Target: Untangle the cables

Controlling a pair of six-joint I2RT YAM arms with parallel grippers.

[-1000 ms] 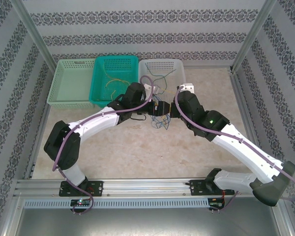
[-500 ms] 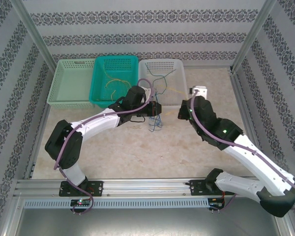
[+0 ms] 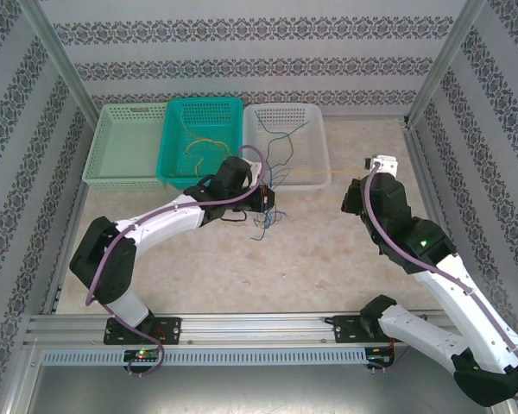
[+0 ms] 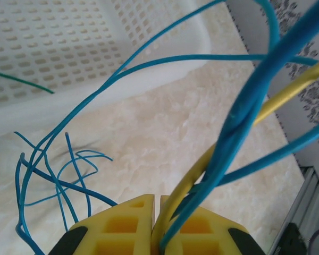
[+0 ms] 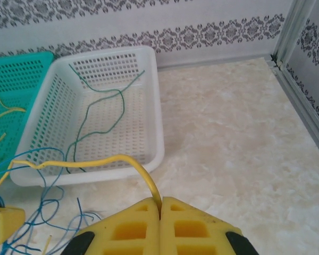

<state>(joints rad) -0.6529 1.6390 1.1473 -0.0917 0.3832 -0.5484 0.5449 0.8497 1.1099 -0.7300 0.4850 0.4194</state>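
Left gripper (image 4: 156, 200) jaws clench blue cables (image 4: 243, 103) over the worktop (image 5: 234, 133), right gripper (image 5: 160, 201) jaws pinch the yellow cable (image 5: 95, 161) beside white basket (image 5: 158, 125).

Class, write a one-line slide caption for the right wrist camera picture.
Right gripper shut on a yellow cable running in front of the white basket, green cables lying inside.

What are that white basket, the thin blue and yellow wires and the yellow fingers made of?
White basket: seemingly moulded plastic, matte, its walls a grid of slots. Blue wires and yellow wire: smooth, faintly glossy plastic-looking coating, bending freely; the core is hidden. Fingers of the right gripper: probably hard matte plastic, with square moulded recesses.
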